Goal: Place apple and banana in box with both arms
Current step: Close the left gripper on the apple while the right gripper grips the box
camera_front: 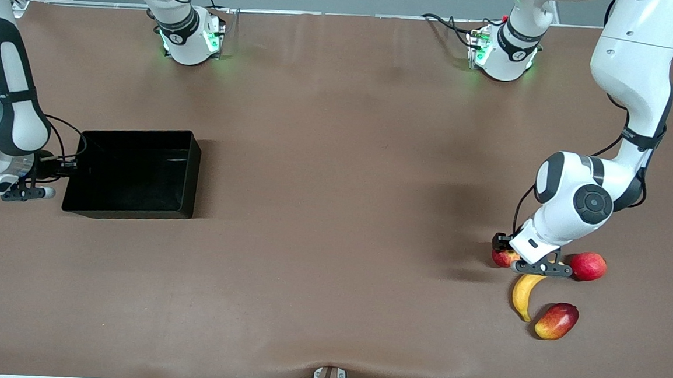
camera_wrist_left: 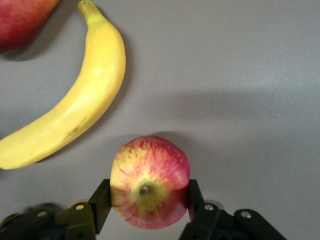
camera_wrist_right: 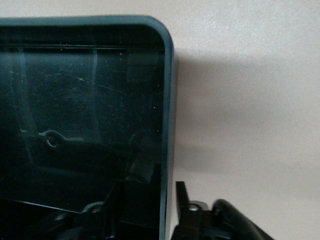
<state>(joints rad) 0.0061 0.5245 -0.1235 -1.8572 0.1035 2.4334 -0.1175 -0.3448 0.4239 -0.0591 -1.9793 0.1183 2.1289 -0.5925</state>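
The left gripper (camera_wrist_left: 147, 202) clamps the apple (camera_wrist_left: 150, 181) on the table beside the banana (camera_wrist_left: 75, 115), so lifting comes next, while the right gripper (camera_wrist_right: 145, 197) is closing on the wall of the box (camera_front: 133, 173).

No text, label, brand name, number or sign can be read in any of the three views. The round black cap on the left arm's wrist joint (camera_front: 592, 203) carries a small mark, but it is too small to read. The fruits, the box and the tabletop show no writing.
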